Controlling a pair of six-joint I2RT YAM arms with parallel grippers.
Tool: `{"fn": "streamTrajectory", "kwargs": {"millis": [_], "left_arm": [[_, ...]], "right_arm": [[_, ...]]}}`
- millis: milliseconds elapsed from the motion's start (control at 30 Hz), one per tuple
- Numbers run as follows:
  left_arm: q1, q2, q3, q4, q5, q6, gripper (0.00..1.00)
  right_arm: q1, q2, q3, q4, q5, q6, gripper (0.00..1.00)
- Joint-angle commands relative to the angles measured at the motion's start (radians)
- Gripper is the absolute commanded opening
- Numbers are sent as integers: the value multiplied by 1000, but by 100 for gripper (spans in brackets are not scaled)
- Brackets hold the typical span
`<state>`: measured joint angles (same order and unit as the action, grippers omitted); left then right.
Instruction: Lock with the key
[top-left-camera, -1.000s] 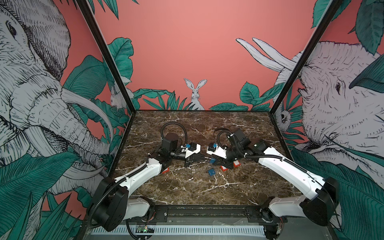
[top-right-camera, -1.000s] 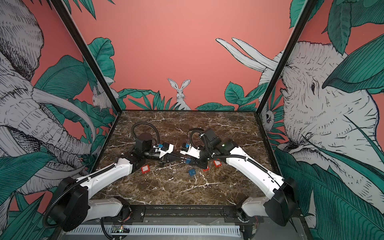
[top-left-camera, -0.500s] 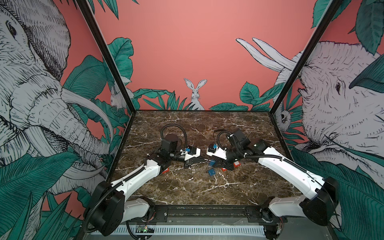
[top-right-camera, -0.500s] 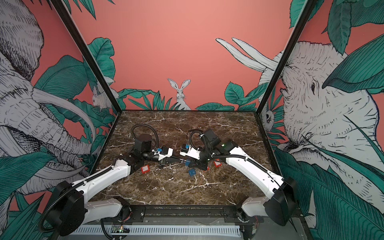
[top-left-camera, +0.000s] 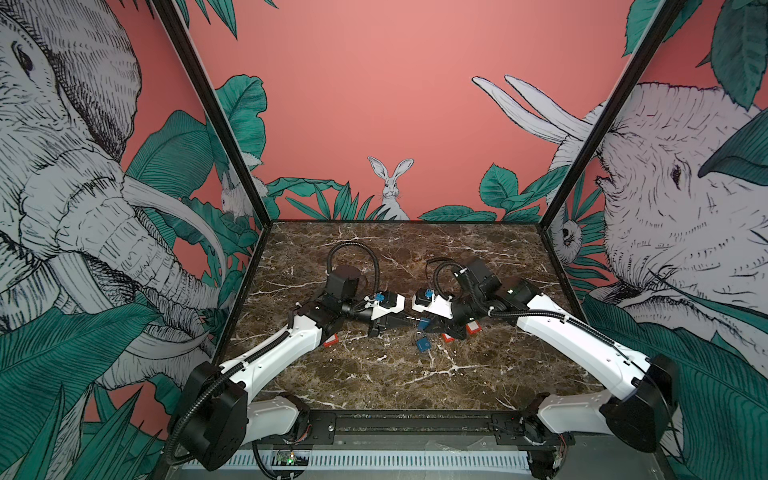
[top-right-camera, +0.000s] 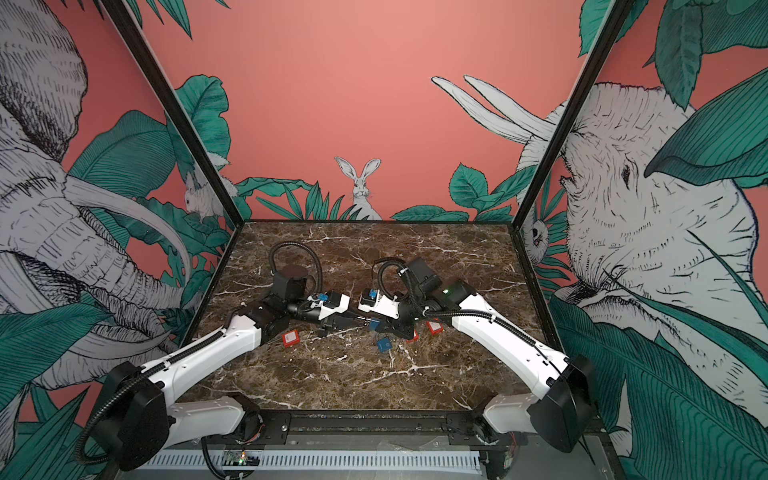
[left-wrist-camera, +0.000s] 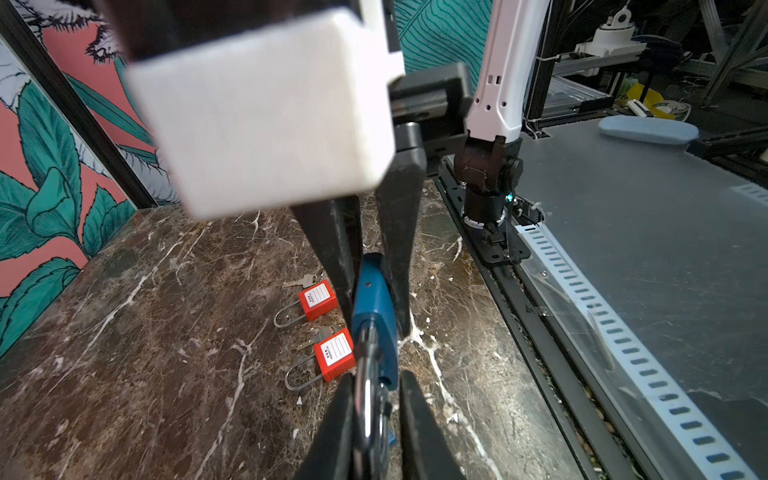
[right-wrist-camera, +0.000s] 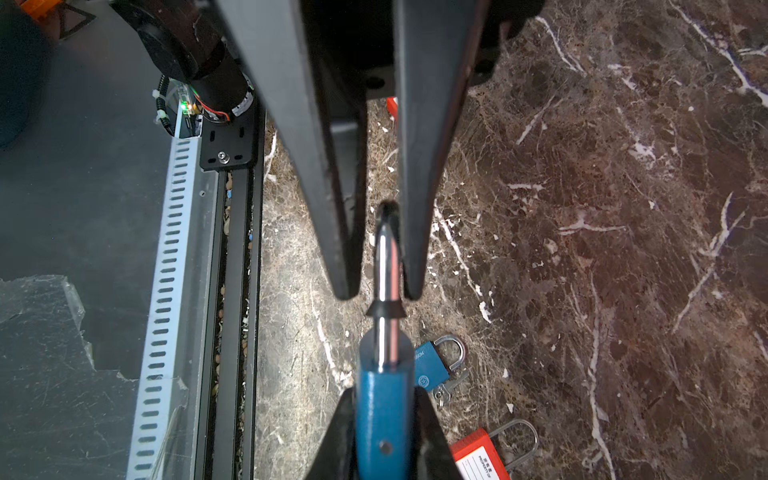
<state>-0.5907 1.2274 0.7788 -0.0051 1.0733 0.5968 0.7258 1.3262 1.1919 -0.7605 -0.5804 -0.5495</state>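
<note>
A blue padlock hangs above the marble between both arms, and my right gripper is shut on its body. It shows in both top views. Its steel shackle points at my left gripper, whose jaws stand slightly open around the shackle, with a gap on one side. The blue body sits between the right fingers. The key of this padlock is hidden.
A second blue padlock with keys lies on the marble just below the grip. Three red padlocks lie near it, two with keys beside them. The black front rail borders the table.
My left wrist has dipped slightly toward the table. The right arm and the blue padlock it holds have stayed in place.
</note>
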Motion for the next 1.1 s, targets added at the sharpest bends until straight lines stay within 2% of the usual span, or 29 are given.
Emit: {"fn": "streamTrajectory", "kwargs": {"millis": [0,433,800,1067], "left_arm": [[-9,-4,35,-88,-19,32,28],[21,-50,15,-78,-95,-18,31],[28,-26,25,-148,-51,7,30],[28,12,51,-168,9,20,19]], "right_arm": [[7,-31,23,55,-22,-23,0],[6,-32,12,11,-2,-38,0],[6,-38,14,12,-1,-34,0],[6,-27,14,19,-5,-29,0]]}}
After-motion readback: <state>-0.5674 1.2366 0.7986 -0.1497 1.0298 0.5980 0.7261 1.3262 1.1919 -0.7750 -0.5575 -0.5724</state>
